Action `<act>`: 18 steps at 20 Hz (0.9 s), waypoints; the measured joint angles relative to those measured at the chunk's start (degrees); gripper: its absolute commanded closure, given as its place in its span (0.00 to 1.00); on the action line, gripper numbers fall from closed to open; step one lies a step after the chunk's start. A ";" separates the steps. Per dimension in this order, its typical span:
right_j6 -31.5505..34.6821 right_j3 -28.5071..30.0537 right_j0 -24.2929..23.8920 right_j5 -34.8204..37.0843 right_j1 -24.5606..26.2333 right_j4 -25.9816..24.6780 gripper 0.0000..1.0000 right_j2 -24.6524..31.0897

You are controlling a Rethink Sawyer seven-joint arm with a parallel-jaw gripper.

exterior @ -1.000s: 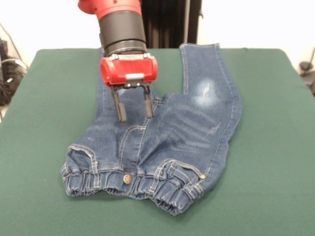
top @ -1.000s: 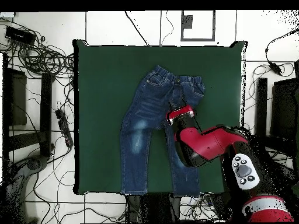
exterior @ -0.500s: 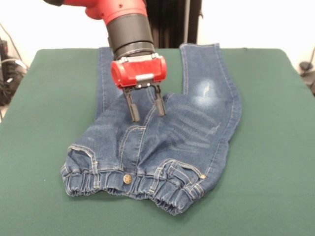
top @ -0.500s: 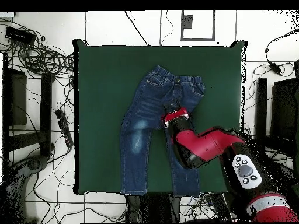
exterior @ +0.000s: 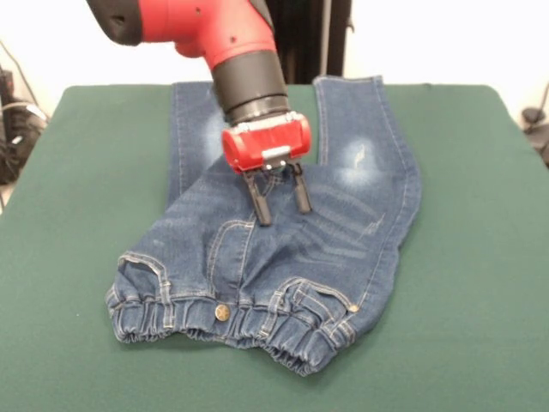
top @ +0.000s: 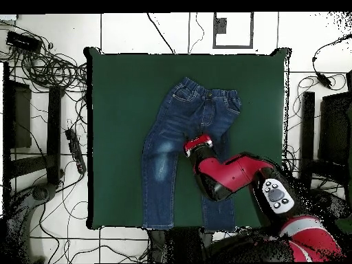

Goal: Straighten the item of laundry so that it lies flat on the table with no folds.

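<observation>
Mostly bare green table (exterior: 77, 215), jeans (exterior: 343, 240) spread mid-surface, claw (exterior: 280, 204) parted and empty above crotch, cables (top: 41, 69) on tiled floor.

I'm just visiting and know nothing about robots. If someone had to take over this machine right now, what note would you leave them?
Tool: open, holding nothing, fingers pointing down over the crotch area of the jeans; whether the tips touch the cloth is unclear.
Jeans: spread on the green table, waistband at the front view's near side, both legs running toward the far edge. In the overhead view the legs lie roughly parallel.
Done: mostly laid out.
Left: the hip and waistband area looks bunched and creased, and one leg bends at the thigh. Those likely need smoothing before it counts as flat.
</observation>
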 measured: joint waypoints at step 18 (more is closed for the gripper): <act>-0.01 -0.02 0.19 2.83 3.32 3.03 0.00 0.06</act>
